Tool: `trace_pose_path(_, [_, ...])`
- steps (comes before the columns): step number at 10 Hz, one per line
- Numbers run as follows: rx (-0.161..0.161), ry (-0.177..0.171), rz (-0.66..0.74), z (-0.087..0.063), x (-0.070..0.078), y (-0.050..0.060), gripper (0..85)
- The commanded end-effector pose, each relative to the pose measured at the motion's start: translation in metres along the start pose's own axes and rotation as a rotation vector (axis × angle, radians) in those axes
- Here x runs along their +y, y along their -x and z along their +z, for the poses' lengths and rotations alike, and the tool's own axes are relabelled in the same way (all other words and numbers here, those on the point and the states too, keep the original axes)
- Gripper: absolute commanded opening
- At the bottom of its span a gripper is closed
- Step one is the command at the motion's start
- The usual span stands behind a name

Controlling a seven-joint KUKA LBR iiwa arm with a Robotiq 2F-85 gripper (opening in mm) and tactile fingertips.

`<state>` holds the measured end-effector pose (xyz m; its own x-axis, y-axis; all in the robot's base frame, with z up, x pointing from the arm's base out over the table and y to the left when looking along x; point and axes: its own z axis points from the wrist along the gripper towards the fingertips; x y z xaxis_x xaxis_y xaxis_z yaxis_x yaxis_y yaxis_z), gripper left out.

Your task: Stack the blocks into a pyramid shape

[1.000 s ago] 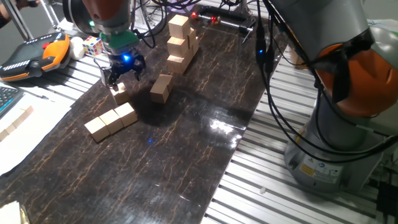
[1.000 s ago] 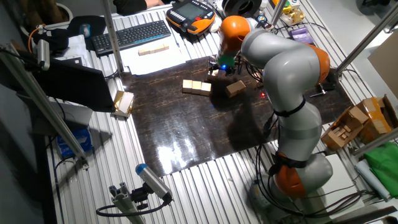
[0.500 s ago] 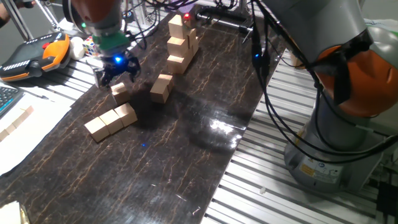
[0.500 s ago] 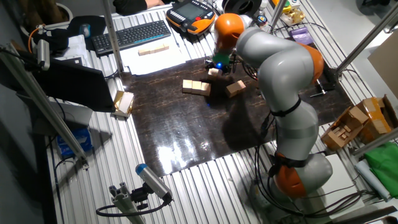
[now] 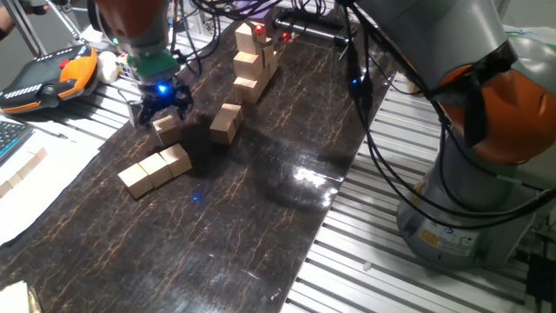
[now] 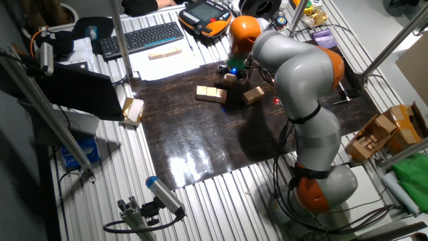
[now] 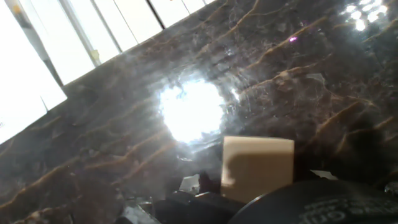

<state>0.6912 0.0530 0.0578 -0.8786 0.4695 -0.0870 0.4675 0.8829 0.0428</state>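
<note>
Hovers with two-finger gripper (image 5: 162, 111) spread, empty, just above lone tan wooden cube (image 5: 166, 129); risks nudging it askew if descent drifts.

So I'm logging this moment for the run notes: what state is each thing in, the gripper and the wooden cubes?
Two-finger gripper: hovering just above a single cube, holding nothing; open.
Single light tan wooden cube: on the dark mat, not gripped.
Row of three tan cubes: side by side, flat, nothing stacked on them.
Pair of tan cubes: apart from the row, side by side, flat.
Taller tower of wooden cubes: standing.
</note>
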Motion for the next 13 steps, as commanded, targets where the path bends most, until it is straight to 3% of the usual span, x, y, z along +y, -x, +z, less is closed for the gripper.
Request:
trace_pose_path(1, [0.006, 0.001, -0.003, 0.001, -0.001, 0.001, 82.7])
trace_pose_path(6, [0.015, -0.002, -0.018, 0.012, -0.004, 0.004, 65.3])
trace_pose_path(8, [0.029, -0.008, -0.021, 0.011, -0.005, 0.004, 43.3])
trace_pose_path(9, [0.041, -0.008, -0.013, 0.007, -0.006, 0.003, 31.0])
trace_pose_path(13, [0.074, -0.031, 0.089, -0.029, -0.026, -0.014, 15.3])
